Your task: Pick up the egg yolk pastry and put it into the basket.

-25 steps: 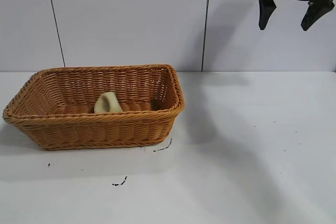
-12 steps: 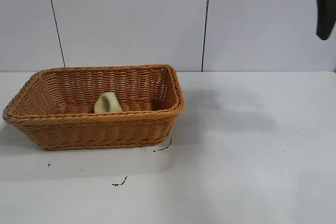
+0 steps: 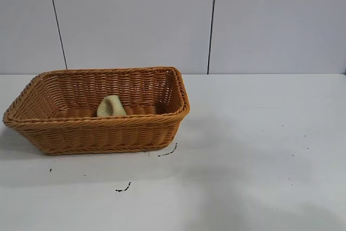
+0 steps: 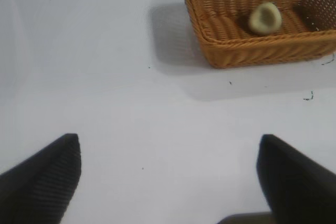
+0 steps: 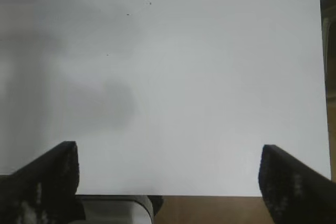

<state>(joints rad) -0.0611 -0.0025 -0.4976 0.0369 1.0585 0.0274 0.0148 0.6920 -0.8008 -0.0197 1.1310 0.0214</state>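
The egg yolk pastry [image 3: 111,106], a small pale yellow-green lump, lies inside the orange-brown wicker basket [image 3: 97,133] at the left of the white table. The left wrist view shows the same pastry [image 4: 264,18] in the basket [image 4: 252,51], far from my left gripper [image 4: 169,153], which stands open over bare table with nothing between its fingers. My right gripper [image 5: 169,158] is also open and empty, above the table's edge; it is out of the exterior view.
A few dark specks and scuff marks [image 3: 123,189] dot the white table [image 3: 254,150] in front of the basket. A grey panelled wall stands behind. In the right wrist view a brown floor strip [image 5: 247,209] shows past the table edge.
The right gripper, open at the upper right of the exterior view, has moved up and to the right out of that view. The pastry and basket have not moved.
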